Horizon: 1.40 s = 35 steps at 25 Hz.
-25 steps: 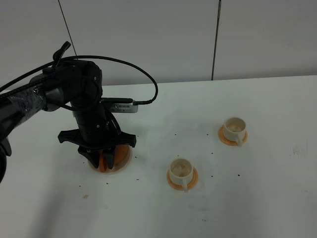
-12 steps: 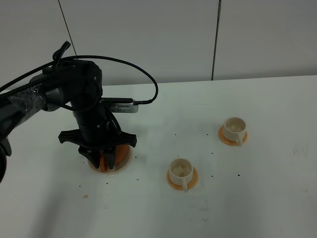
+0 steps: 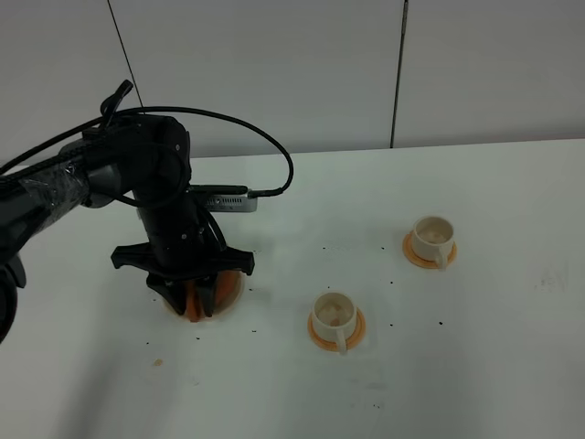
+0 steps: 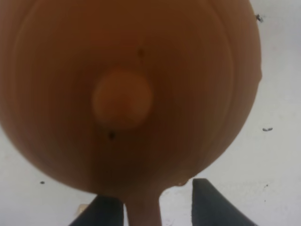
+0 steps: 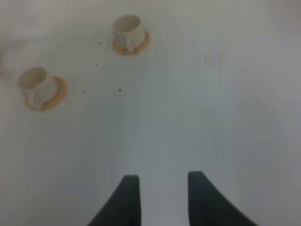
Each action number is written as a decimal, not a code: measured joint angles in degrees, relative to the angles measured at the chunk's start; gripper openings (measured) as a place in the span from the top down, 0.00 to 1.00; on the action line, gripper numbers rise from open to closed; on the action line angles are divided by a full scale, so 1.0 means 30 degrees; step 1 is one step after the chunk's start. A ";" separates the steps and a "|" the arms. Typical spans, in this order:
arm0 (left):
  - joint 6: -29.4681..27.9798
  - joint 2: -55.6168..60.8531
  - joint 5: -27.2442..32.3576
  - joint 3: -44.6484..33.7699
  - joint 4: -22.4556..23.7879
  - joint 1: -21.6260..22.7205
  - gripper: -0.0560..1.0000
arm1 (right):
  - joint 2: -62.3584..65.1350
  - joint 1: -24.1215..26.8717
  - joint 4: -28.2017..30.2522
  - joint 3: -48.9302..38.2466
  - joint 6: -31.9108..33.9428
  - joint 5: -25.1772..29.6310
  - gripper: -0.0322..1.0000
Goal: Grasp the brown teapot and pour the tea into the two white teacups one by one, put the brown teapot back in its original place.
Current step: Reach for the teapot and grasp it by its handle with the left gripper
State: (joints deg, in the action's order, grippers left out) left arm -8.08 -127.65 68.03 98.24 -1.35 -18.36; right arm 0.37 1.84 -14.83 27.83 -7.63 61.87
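reaching down over the round, squat reddish-brown clay teapot [image 3: 196, 294], the left gripper [image 3: 195, 307] is at what looks like the very first step, the grasp. nothing past that appears done. the teapot sits on its pale cream round saucer [image 3: 230, 302] at the left of the white table [image 3: 475, 366], not lifted as far as i can tell. the two small cream-white teacups, the nearer cup [image 3: 333, 312] and the farther cup [image 3: 431, 234], each stand upright on a small orange saucer [image 3: 359, 329] well to the right of it. their insides look pale, with no dark tea that i can make out. so both pours and the return to the cream saucer are left.

in the left wrist view the teapot fills nearly the whole picture. it is a smooth, matte, warm brown dome with faint rings around a rounded lid knob [image 4: 122, 98], blurred by closeness. a short stub [image 4: 142, 213] of the same clay pokes out between the two dark fingertips [image 4: 207, 205]; i cannot tell whether it is handle or spout. one finger lies right against the stub and the other stands off with a strip of table showing between. by my reading the jaws are spread astride it and not pinching yet.

the right gripper [image 5: 162, 197] hangs above bare table, fingers parted with nothing between them, both cups well apart from it.
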 joint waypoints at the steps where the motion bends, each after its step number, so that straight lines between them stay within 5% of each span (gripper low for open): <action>1: 0.0068 -0.0066 0.0000 0.0000 -0.0052 0.0000 0.54 | 0.0000 0.0000 0.0000 0.0000 0.0000 0.0000 0.73; 35: -0.0186 0.0168 0.0000 0.0020 -0.1452 0.0018 0.52 | 0.0000 0.0000 0.0000 0.0000 0.0000 0.0000 0.73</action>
State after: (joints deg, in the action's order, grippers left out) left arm -8.64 -127.14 68.03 98.30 -5.70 -18.31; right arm 0.37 1.84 -14.83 27.83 -7.63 61.87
